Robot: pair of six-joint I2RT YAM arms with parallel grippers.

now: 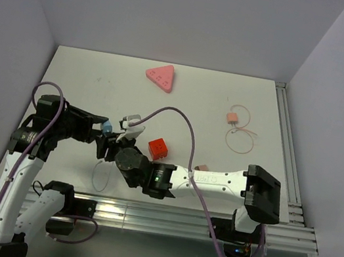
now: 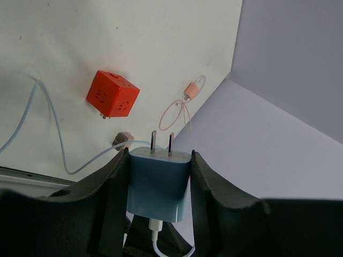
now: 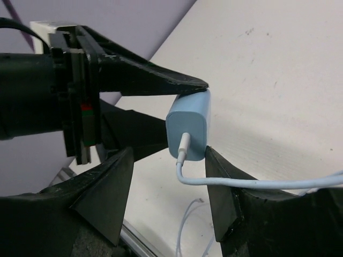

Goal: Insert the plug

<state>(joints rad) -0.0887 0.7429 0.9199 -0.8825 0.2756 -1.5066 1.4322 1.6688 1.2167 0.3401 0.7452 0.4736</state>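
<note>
A: White tabletop [image 1: 100, 82], pale lilac walls [image 1: 179, 10] on three sides. Whereabouts of the plug [image 2: 158, 187]?

B: Up off the surface, toward the near left of the table. Pinched across its blue body by the left gripper [image 2: 158, 155], with one black finger pressed flat against each side. Two metal prongs sticking out past the fingertips, pointing toward the table in the left wrist view.

A: And the right gripper [image 3: 169, 155]?

B: Spread apart, not clamping anything. Facing the left one closely, with its fingers [image 3: 107, 198] flanking the plug's rear end in its own camera. Right-hand finger just beside the plug's lower corner; touching or not, hard to tell. Other finger clearly apart from it.

A: Anything coming out of that rear end?

B: White cable [image 3: 241, 183], plugged into the back face, then bending sideways across the right-hand finger.

A: Somewhere for the prongs to go?

B: Orange cube socket [image 2: 112, 95], resting on the table beyond the prongs, up and to the left in the left wrist view. Well apart from the plug. Just to the right of both grippers in the overhead view.

A: Other bits lying about?

B: Pink triangular block [image 1: 161, 77] near the far edge, and a small peach adapter [image 1: 232, 118] with a thin looped wire over on the far right
</note>
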